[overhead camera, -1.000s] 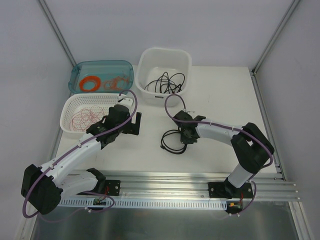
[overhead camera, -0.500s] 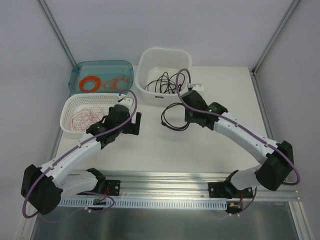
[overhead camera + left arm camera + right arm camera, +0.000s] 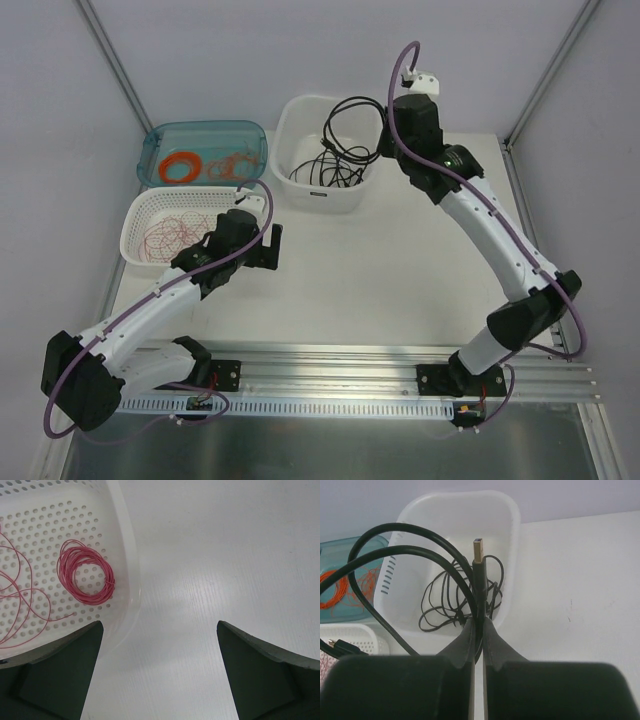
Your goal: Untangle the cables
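Note:
My right gripper (image 3: 386,146) (image 3: 479,622) is shut on a black cable (image 3: 345,108) (image 3: 479,577) just below its gold USB plug (image 3: 478,547). It holds the cable raised over the white tub (image 3: 300,112) (image 3: 512,515), with big loops hanging to the left. More black cables (image 3: 325,168) (image 3: 445,605) lie tangled in the tub. Loose red wire (image 3: 172,238) (image 3: 20,595) lies in the perforated basket (image 3: 140,212) (image 3: 125,555). My left gripper (image 3: 270,245) (image 3: 160,630) stands open and holds nothing, low over the bare table just right of that basket.
A neat pink ring of wire (image 3: 85,575) lies in the basket near its right wall. A teal tray (image 3: 158,142) at the back left holds an orange ring (image 3: 180,165) and loose orange wire (image 3: 235,163). Metal frame posts (image 3: 110,60) rise behind the table.
My right arm has carried the black cable from the middle of the table up and back, over the white tub. The left arm has not moved.

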